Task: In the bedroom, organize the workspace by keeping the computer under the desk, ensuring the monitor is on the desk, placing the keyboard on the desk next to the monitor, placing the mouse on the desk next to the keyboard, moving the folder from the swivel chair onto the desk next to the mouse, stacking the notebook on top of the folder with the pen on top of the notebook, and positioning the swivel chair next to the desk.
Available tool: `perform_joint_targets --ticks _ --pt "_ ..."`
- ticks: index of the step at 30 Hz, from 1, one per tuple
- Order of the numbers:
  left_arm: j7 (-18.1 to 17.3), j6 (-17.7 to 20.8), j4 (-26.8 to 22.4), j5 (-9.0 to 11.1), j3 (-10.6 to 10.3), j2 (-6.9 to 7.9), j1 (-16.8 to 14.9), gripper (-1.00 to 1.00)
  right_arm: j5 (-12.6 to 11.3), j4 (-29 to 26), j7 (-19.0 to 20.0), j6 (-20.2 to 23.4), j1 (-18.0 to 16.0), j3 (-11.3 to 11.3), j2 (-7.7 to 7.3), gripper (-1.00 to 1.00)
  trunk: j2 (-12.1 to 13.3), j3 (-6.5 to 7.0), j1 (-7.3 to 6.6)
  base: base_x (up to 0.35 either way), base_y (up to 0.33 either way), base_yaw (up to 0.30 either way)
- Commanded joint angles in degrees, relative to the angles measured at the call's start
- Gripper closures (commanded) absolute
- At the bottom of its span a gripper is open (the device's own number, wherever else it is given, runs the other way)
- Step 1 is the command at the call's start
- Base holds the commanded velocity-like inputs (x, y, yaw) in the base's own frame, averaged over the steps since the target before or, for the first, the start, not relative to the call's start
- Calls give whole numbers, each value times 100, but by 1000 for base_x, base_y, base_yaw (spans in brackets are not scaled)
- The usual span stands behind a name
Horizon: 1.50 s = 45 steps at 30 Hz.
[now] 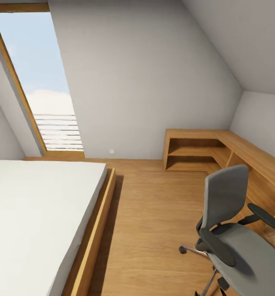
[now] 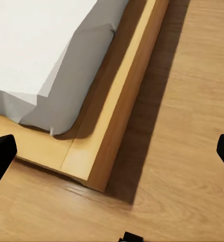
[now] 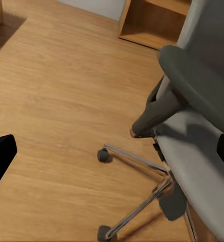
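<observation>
While the robot is standing out on the bedroom floor, almost nothing of the tidying is showing as done. The swivel chair [image 1: 236,238] is sitting at the lower right of the head view, close beside the wooden desk unit [image 1: 236,150] that is running along the right wall and turning the far corner, so the chair-beside-desk step is looking roughly met already, though that is a judgement. Its grey seat [image 1: 255,263] is lying bare where visible; no folder is appearing on it, and part of the seat is running off the picture's edge. The desk's top, as far as it is showing, is carrying nothing, and the open shelves beneath the corner are looking empty too. Monitor, keyboard, mouse, notebook, pen and computer are all yet to be found, so nearly the whole job is probably still ahead.

Both claws are hanging empty. The left gripper [image 2: 112,151] is pointing down at the bed frame [image 2: 117,106] and the mattress corner [image 2: 46,75], its dark fingertips [image 2: 1,156] spread wide apart with nothing between them. The right gripper [image 3: 112,151] is likewise spread, looking over the chair's armrest [image 3: 197,85] and chrome caster legs [image 3: 137,161].

Warm oak planks are covering the floor [image 1: 154,213]. A low bed with a white mattress [image 1: 34,213] is filling the near left, a tall slanted window [image 1: 38,78] is letting in sky, and grey walls are sloping inward under the roof.
</observation>
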Motion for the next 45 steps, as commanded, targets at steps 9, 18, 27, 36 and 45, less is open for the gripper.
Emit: perform_joint_targets --ticks 9,18,27,36,45 --pt "34 -11 3 27 -49 -2 -5 -100 61 11 -42 51 -8 -6 -5 -100 -12 -12 6 235 0 21" --pt "34 -12 3 28 -48 -1 -5 -100 61 10 -38 58 -8 4 -9 -100 -12 -12 6 50 0 3" --pt "34 -12 3 28 -48 -1 -5 -100 69 9 -33 59 -8 5 -4 -100 -12 -12 6 5 0 -25" --pt "34 -11 3 28 -48 -1 -5 -100 70 10 -40 66 -8 2 -4 -100 -12 -12 6 12 0 -18" --pt "34 -11 3 28 -48 -1 -5 -100 70 10 -38 69 -8 2 -3 -100 -12 -12 6 235 0 -2"
